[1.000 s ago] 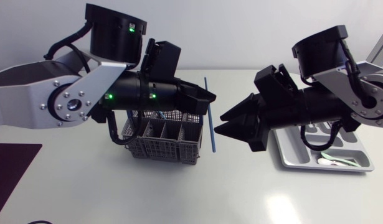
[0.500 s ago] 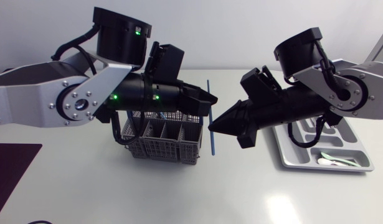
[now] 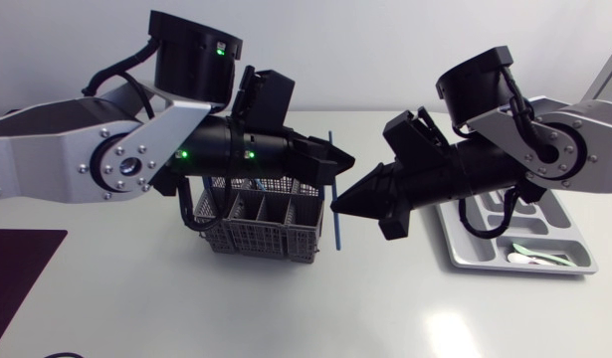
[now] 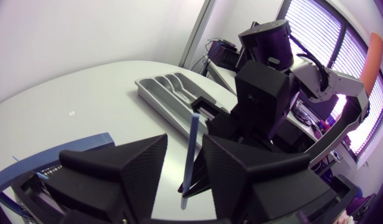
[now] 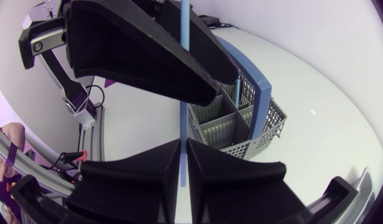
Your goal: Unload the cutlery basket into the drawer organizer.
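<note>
A thin blue stick (image 3: pixel 339 229) stands upright in the air beside the grey cutlery basket (image 3: pixel 261 229). My right gripper (image 3: pixel 335 204) is shut on it, and in the right wrist view the stick (image 5: pixel 182 118) runs up from between the closed fingers (image 5: pixel 147 168). My left gripper (image 3: pixel 337 159) sits just above, over the basket's right end. In the left wrist view its fingers (image 4: pixel 126 165) stand apart on either side of the stick (image 4: pixel 190 162), with a gap on both sides. The grey drawer organizer (image 3: pixel 465 254) lies at the right, under my right arm.
Pale spoon-like pieces (image 3: pixel 529 259) lie in the organizer's front compartment. The basket has a blue handle (image 5: pixel 260 99) and several compartments. A dark mat (image 3: pixel 17 268) covers the table's front left corner.
My right gripper moved left to the blue stick and shut on it. My left gripper's fingers, shut on the stick before, have parted.
</note>
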Robot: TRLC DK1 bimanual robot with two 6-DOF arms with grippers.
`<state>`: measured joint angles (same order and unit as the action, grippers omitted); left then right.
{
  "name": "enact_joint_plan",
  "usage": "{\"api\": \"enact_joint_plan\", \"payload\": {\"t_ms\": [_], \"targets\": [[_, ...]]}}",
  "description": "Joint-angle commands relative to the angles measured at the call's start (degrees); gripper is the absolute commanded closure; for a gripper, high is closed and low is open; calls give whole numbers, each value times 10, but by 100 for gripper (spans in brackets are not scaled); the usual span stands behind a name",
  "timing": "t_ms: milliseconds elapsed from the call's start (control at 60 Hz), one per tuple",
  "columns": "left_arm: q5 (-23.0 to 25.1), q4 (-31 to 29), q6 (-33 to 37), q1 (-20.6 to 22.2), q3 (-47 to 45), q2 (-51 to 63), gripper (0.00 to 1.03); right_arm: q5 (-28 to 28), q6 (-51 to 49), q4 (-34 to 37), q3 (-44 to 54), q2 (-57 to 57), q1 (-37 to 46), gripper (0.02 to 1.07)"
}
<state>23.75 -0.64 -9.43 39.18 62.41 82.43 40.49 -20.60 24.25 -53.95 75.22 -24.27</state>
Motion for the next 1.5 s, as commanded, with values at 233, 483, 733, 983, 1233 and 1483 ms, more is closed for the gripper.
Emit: {"api": "enact_joint_plan", "payload": {"t_ms": [233, 483, 733, 983, 1233, 1483], "targets": [[-3, -39, 20, -53, 34, -64, 36, 0, -85, 60, 40, -23, 81, 97], [-20, -138, 115, -135, 27, -96, 32, -4, -297, 157, 44, -20, 271, 97], [-21, -186, 182, -200, -10, -101, 32, -59, -536, 200, 24, 5, 472, 97], [-61, -190, 216, -194, -56, -99, 32, -122, -673, 170, -5, 80, 600, 97], [-84, -201, 216, -178, -60, -97, 32, -112, -674, 226, -63, 106, 627, 97], [-133, -216, 225, -142, -72, -96, 32, -83, -493, 326, -173, 183, 519, 97]]}}
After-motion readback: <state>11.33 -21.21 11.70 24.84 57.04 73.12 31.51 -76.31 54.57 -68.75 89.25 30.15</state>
